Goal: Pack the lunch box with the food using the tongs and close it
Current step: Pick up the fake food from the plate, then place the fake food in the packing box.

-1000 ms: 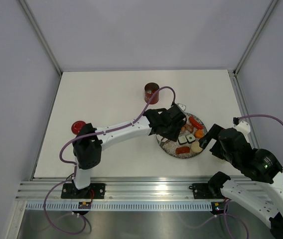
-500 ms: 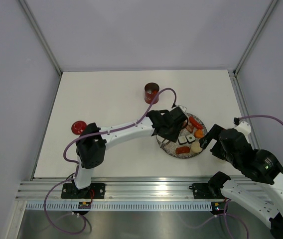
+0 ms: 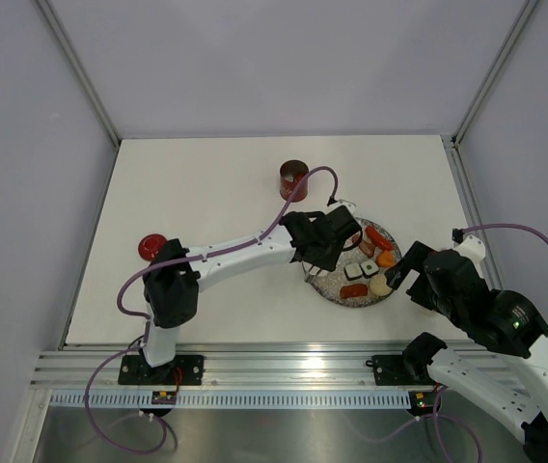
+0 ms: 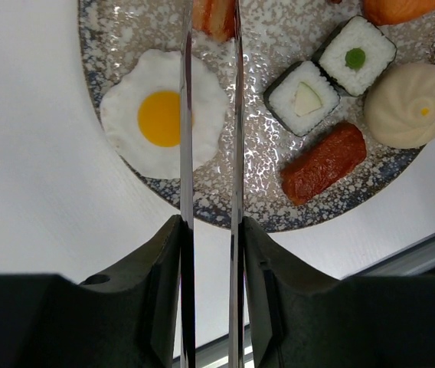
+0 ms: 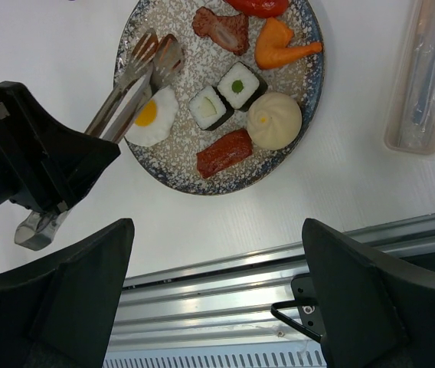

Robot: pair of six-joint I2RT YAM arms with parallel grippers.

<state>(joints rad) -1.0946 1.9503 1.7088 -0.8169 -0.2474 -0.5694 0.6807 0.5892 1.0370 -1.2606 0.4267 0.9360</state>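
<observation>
The lunch box (image 3: pixel 293 179) gets nothing yet, as I judge it: I am at the step of picking food off the plate. My left gripper (image 4: pixel 210 234) holds the tongs (image 4: pixel 237 153), its fingers pressed on the outside of the two arms so that they run narrow and almost side by side. The arms pass above the right edge of the fried egg (image 4: pixel 160 115), and a brown piece (image 4: pixel 214 17) shows between them at the far side of the plate (image 4: pixel 271 218). Right of them lie two sushi rolls (image 4: pixel 305 96), a sausage (image 4: pixel 325 162) and a bun (image 4: pixel 410 103). My right gripper (image 5: pixel 216 224) hangs wide and empty above the near edge of the surface (image 3: pixel 206 193), just beside the plate. The lunch box stands open beyond the plate, apart from it, and its lid (image 3: pixel 151 246) lies well off to the left.

The next move calls for a firm pinch on one piece, a clean lift, and careful aim at the narrow mouth of the box.

The left wrist view cuts off the tips of the tongs. The right wrist view shows them just past the egg, though I cannot tell whether they grip anything. It also shows an orange chicken drumstick and a clear case (image 5: pixel 428 77). Only the top view shows the box and lid, too small to see inside.
</observation>
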